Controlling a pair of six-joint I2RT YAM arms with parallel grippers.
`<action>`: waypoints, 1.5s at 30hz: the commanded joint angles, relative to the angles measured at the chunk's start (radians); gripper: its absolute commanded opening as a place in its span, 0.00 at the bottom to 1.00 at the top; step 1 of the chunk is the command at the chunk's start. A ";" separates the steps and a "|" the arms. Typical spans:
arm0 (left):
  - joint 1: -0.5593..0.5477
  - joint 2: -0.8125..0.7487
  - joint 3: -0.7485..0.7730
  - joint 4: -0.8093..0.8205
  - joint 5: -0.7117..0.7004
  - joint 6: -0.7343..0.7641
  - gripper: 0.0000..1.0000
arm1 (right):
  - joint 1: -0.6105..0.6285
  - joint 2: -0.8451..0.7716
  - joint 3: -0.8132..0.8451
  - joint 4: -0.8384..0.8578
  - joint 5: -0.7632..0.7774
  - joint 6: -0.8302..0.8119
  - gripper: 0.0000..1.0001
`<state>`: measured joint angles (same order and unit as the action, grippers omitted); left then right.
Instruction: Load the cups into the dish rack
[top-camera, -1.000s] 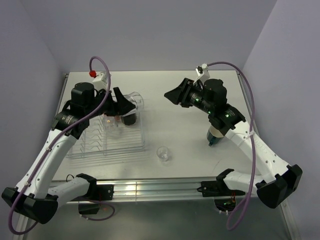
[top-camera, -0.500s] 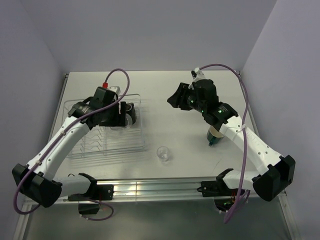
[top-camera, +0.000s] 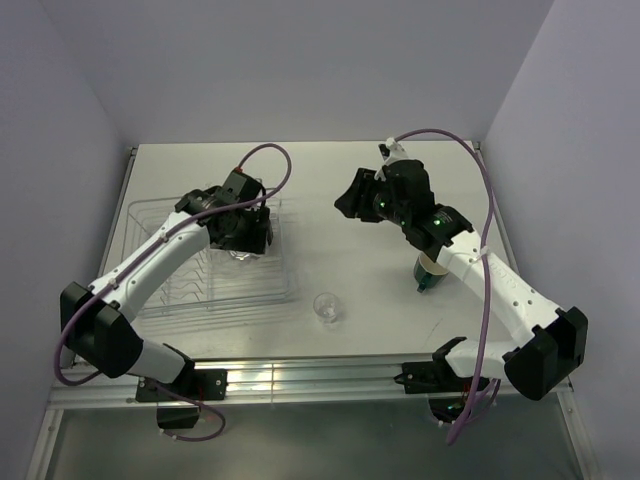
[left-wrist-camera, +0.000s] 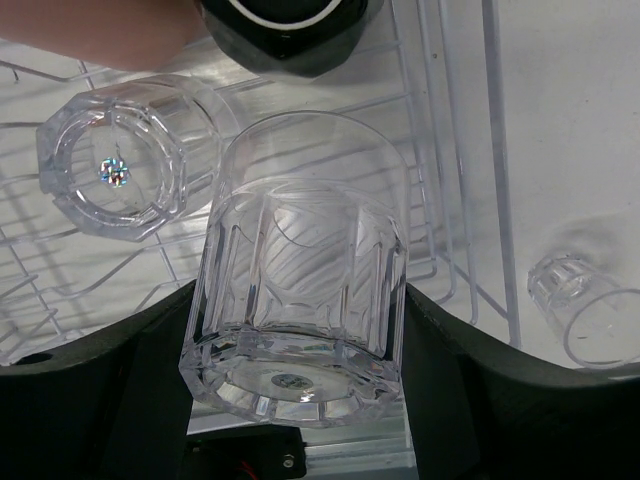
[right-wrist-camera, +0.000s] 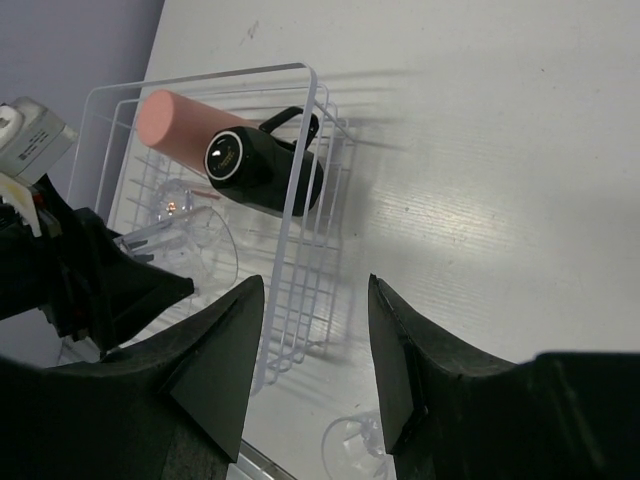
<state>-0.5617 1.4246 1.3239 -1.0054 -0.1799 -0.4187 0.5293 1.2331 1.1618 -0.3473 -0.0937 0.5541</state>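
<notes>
My left end effector (left-wrist-camera: 295, 345) is clamped on a clear tumbler (left-wrist-camera: 295, 270). The glass is thick and faceted, with its heavy base toward my wrist and its mouth pointing away over the dish rack (left-wrist-camera: 455, 200). I cannot tell whether the glass touches the thin white ribs of the rack. Just beside it, inside the rack, a second faceted tumbler (left-wrist-camera: 125, 160) sits with its bottom facing up. Along the far side of the rack lie a glossy black mug (right-wrist-camera: 265, 165) with a handle and a smooth, matte salmon cup (right-wrist-camera: 185, 120), both on their sides and touching.

My right end effector (right-wrist-camera: 310, 330) stands apart with nothing between its fingers, raised over the bare white table (top-camera: 360, 270).

A third clear tumbler (top-camera: 327, 307) stands on the table near the rack's right corner. A dark green mug (top-camera: 430, 272) stands partly under my right arm.

A second ago my left wrist was farther left. It has since come down over the rack, still carrying the glass, and my right arm has barely shifted.
</notes>
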 joint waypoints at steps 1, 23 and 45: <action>-0.007 0.028 0.046 0.040 -0.012 0.024 0.00 | -0.005 -0.001 -0.007 0.014 0.020 -0.025 0.54; -0.007 0.223 0.037 0.113 -0.001 0.044 0.00 | -0.011 0.019 -0.034 0.025 0.037 -0.048 0.53; 0.000 0.290 -0.002 0.146 -0.024 0.040 0.31 | -0.020 0.051 -0.024 0.025 0.020 -0.056 0.53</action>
<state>-0.5644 1.7046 1.3262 -0.9039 -0.1833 -0.3855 0.5179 1.2766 1.1362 -0.3519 -0.0727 0.5175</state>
